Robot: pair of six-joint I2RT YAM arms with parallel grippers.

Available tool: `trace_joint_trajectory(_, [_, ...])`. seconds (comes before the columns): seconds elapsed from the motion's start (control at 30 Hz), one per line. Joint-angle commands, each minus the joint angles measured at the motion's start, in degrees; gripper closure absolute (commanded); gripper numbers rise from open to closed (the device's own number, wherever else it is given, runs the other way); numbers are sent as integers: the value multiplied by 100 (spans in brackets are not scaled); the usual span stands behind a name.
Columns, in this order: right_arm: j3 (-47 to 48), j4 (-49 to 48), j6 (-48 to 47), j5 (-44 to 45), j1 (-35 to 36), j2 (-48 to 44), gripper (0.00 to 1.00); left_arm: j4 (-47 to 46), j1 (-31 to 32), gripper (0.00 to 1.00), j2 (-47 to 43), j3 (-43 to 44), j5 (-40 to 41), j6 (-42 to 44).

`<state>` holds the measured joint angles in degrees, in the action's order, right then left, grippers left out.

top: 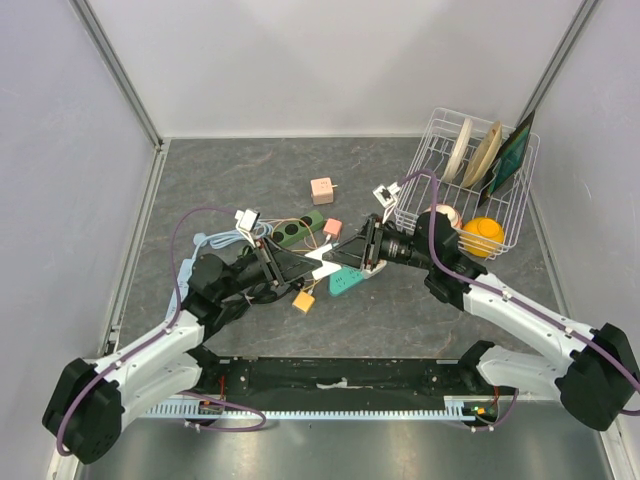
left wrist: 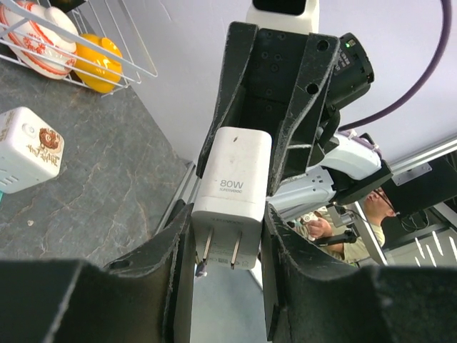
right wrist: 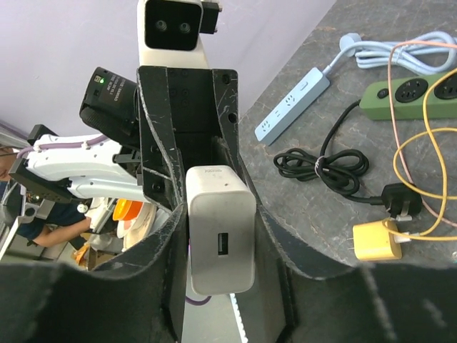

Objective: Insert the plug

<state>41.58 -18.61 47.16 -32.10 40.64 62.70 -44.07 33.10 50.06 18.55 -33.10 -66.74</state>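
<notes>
The left gripper (top: 303, 266) and the right gripper (top: 347, 253) are meeting tip to tip over the middle of the grey, stone-veined table (top: 250, 170), and both are clamping the same charger (left wrist: 234, 193) from opposite ends. The charger, a smooth white block with rounded edges, is hanging in the air between them, just left of and above a teal power strip (top: 347, 281). In the left wrist view its 2 flat metal prongs are pointing toward the camera, with the left gripper's matte black, scuffed fingers (left wrist: 285, 243) pressing on its sides near the prong end. In the right wrist view its end face with 1 small rectangular port is facing the camera, and the right gripper's fingers (right wrist: 268, 236) are hugging both of its flanks. On the table far and left of it, a green strip (right wrist: 418, 96) and a slim pale blue strip (right wrist: 293, 106) are lying side by side, with a coiled black cord (right wrist: 321, 163) and a boxy yellow plug (right wrist: 376, 241) nearer. A pink cube (top: 322, 190) is sitting farther back, and a white wire rack (top: 425, 160) is standing at the far right.
</notes>
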Motion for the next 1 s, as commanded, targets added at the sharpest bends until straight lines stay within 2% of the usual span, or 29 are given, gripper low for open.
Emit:
trace_joint_trajectory(0.0, [-80,-433,118,-218,-4,67,69,-497,-6,98,56,360,-91,-59])
trace_joint_trajectory(0.03, [-80,-450,118,-227,5,67,82,-436,-6,98,100,369,-100,11])
trace_joint_trajectory(0.07, [-80,-442,110,-218,5,59,88,-348,3,98,109,369,-109,73])
trace_joint_trajectory(0.13, [-37,-241,-56,-148,5,-20,100,-59,3,92,74,395,-74,361])
trace_joint_trajectory(0.17, [7,-92,-162,-113,5,-47,100,360,3,87,48,395,57,477])
trace_joint_trajectory(0.2, [51,67,-267,1,5,-73,100,556,3,71,4,378,128,721])
trace_joint_trajectory(0.27, [174,550,-619,142,5,-178,100,1187,-5,54,-180,343,469,960])
trace_joint_trajectory(0.3, [192,691,-733,299,5,-222,100,1434,3,39,-242,351,593,1222])
trace_joint_trajectory(0.37, [271,1113,-1049,493,5,-328,100,2161,3,26,-417,439,926,1522])
trace_joint_trajectory(0.4, [306,1253,-1146,572,5,-346,100,2392,-5,15,-462,483,1033,1776])
trace_joint_trajectory(0.5, [473,1851,-1612,932,-4,-372,100,3243,3,4,-629,650,1455,2251])
trace_joint_trajectory(0.6, [640,2519,-2130,1477,14,-346,100,4052,-5,5,-682,817,1999,2542])
trace_joint_trajectory(0.73, [790,3362,-2711,2478,128,-153,100,4546,-6,7,-621,931,2431,2640])
trace_joint_trajectory(0.83, [842,3635,-2992,3199,452,136,100,4802,3,8,-472,1037,2589,2719])
trace_joint_trajectory(0.9, [878,3698,-3133,3996,891,339,100,4899,3,9,-349,1133,2712,2763])
trace_joint_trajectory(0.97, [939,3724,-3151,4394,1243,664,100,5014,3,9,-191,1195,2756,2789])
